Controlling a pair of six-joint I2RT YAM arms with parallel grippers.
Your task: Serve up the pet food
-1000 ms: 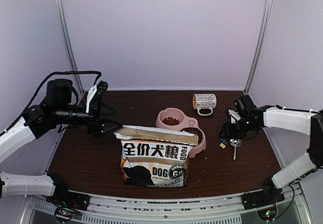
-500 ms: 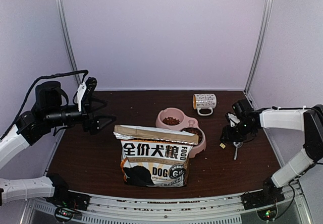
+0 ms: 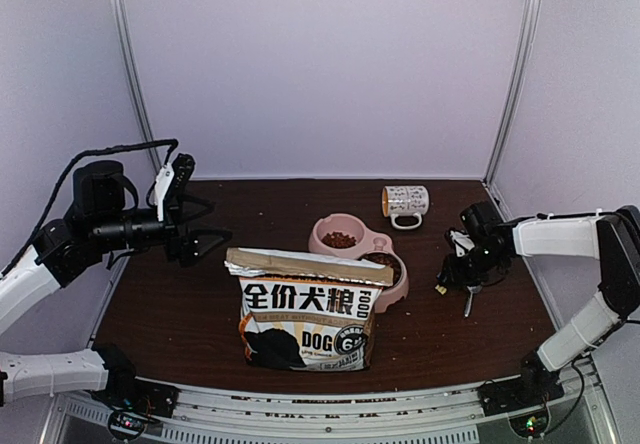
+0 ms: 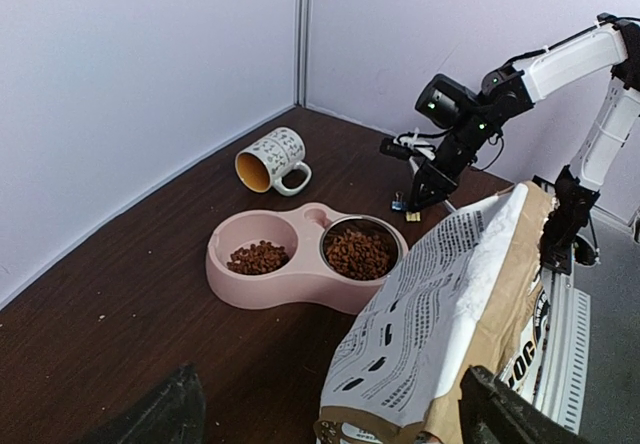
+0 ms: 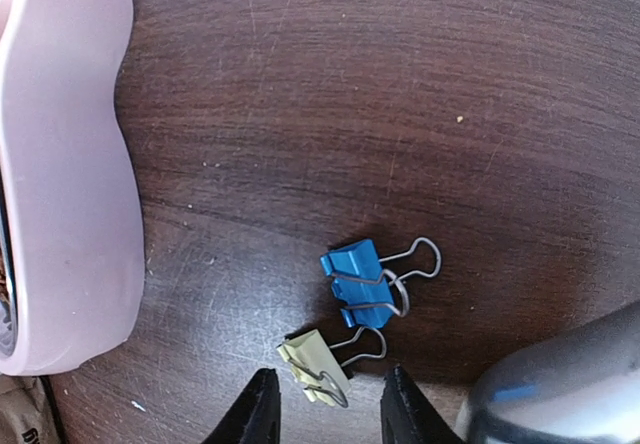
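The pet food [image 4: 258,257] is heaped in both compartments of the pink double bowl [image 4: 300,286], so serving is judged largely done. The left hand [image 3: 205,226] is held wide open and empty near the folded top of the bag [image 3: 305,309], probably to steady it. The right hand [image 5: 328,409] is lowered over the yellow clip [image 5: 315,364] on the desk [image 5: 300,94], fingers slightly parted and nothing gripped, presumably for sealing the bag.
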